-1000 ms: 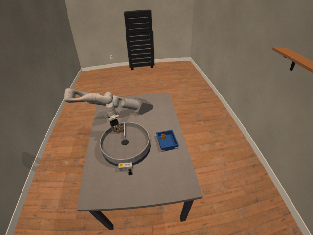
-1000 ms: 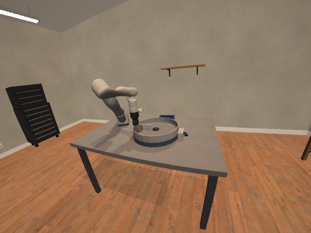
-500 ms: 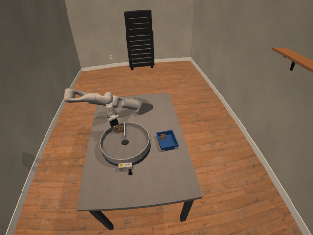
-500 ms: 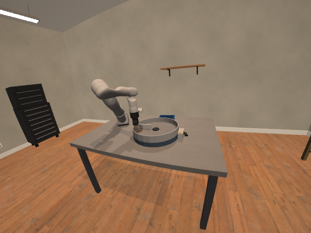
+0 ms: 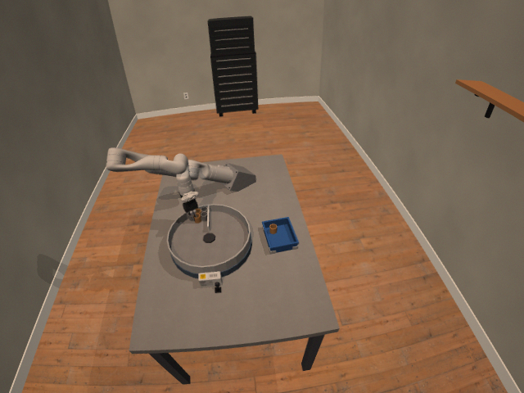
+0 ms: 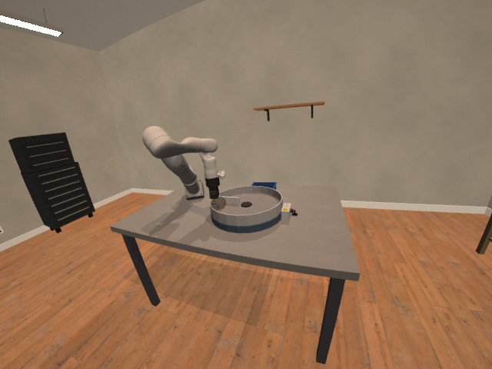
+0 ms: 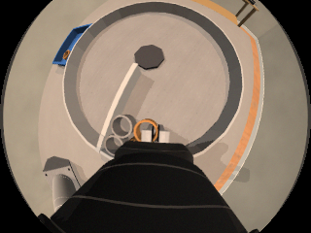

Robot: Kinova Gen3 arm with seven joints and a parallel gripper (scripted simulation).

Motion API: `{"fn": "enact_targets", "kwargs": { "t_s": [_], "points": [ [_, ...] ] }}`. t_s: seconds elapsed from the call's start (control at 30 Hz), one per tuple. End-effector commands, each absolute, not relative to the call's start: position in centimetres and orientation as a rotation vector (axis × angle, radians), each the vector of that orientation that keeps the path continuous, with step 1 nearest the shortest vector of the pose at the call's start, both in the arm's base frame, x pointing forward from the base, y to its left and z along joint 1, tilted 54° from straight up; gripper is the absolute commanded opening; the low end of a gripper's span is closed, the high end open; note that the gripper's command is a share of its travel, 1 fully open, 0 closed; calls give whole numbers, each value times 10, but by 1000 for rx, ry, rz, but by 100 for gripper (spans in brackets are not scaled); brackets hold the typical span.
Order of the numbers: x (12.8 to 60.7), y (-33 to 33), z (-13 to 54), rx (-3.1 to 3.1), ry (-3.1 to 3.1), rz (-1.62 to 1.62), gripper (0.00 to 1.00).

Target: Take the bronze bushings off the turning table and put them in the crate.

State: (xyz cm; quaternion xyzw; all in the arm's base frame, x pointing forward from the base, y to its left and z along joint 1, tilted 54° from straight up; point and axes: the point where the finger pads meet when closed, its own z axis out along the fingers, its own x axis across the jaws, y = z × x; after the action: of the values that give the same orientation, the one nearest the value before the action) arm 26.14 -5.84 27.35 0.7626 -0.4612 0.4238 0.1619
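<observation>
The round turning table with a grey rim sits mid-table; it also shows in the wrist view. My gripper reaches down inside its far left edge and is shut on the wall of a bronze bushing, which also shows in the top view. Two steel bushings stand right beside it, against a white bar that runs from the hub to the rim. The blue crate stands right of the turning table and holds one bronze bushing.
A small control box with a yellow label sits at the turning table's front. My arm's base is mounted at the table's far side. A black drawer cabinet stands by the back wall and a wooden shelf on the right wall.
</observation>
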Motion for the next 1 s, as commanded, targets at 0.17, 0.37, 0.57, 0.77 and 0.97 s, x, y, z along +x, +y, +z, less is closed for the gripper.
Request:
{"fn": "enact_targets", "kwargs": {
  "t_s": [0.17,0.37,0.57,0.77,0.97],
  "points": [
    [259,-53,277,2180,-1316,1211,0],
    [259,-53,277,2180,-1316,1211,0],
    [257,-50,280,2180,-1316,1211,0],
    [255,-48,282,2180,-1316,1211,0],
    [255,-48,282,2180,-1316,1211,0]
  ]
}}
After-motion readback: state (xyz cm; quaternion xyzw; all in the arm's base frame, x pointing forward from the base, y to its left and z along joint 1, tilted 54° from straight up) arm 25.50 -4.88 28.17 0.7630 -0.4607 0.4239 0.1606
